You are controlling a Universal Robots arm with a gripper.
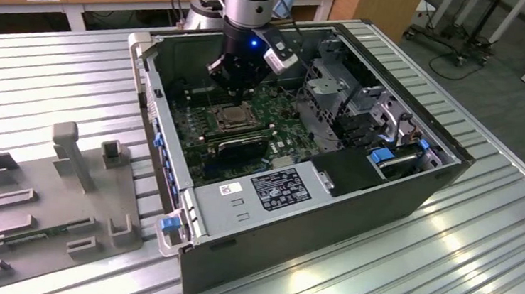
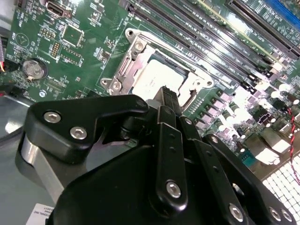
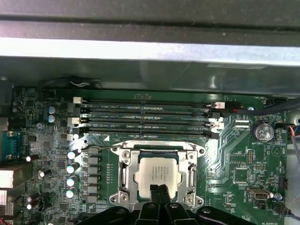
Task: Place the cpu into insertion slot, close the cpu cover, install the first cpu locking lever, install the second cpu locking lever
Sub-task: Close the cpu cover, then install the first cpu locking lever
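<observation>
On the ribbed metal table (image 1: 480,266), toward its edge at the exterior view's left, lies a grey tray (image 1: 47,221) of moulded holders; their contents are hard to make out. Beside it stands an open computer case (image 1: 266,222) with a green circuit board (image 1: 193,123) inside. The gripper (image 1: 233,80) hangs within the case over the board's socket (image 1: 217,114), its tips lost in the dark there. The first wrist view shows the chip (image 3: 157,172) seated in the socket, the metal cover (image 3: 125,164) lying flat around it, and two fingertips (image 3: 153,191) pressed together over the chip's edge, pinching nothing. In the second wrist view the gripper's body hides part of the socket.
</observation>
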